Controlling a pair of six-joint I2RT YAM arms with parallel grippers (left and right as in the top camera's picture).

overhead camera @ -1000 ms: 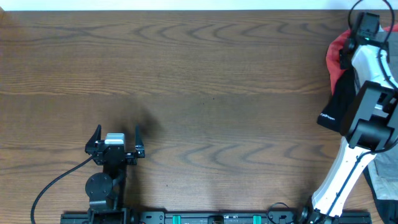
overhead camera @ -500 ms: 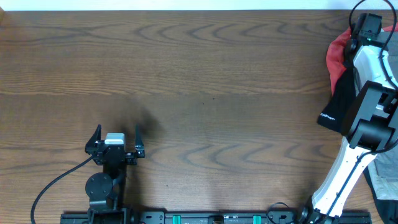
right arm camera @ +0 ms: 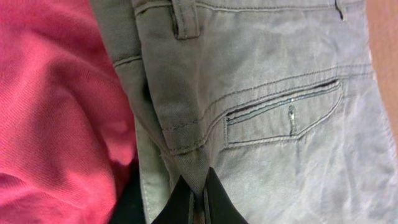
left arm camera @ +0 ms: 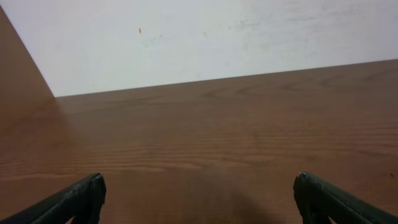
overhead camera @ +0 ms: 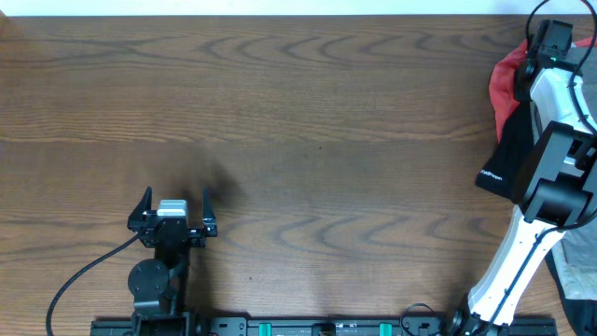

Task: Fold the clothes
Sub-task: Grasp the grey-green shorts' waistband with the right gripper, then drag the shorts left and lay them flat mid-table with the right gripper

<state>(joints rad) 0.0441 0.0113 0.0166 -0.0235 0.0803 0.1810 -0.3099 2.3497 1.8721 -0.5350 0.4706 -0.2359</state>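
Note:
The clothes lie in a pile at the table's right edge: a red-orange garment (overhead camera: pixel 504 79) and a black one with a white logo (overhead camera: pixel 499 154) show beside my right arm. In the right wrist view, grey-olive shorts (right arm camera: pixel 280 81) with waistband and stitched back pocket lie against the red-orange garment (right arm camera: pixel 56 106). My right gripper (right arm camera: pixel 199 196) is shut on a pinched fold of the shorts. In the overhead view its fingers are hidden under the wrist. My left gripper (overhead camera: pixel 174 199) rests open near the front left, holding nothing; its fingers (left arm camera: pixel 87 193) stand wide over bare wood.
A grey piece of fabric (overhead camera: pixel 576 280) lies at the front right corner beside the right arm's base. The left arm's cable (overhead camera: pixel 84 275) trails toward the front edge. A pale wall (left arm camera: pixel 199 37) rises behind the table's far edge.
My right gripper's jaws have closed onto the shorts. Both arms stay where they were in the overhead view.

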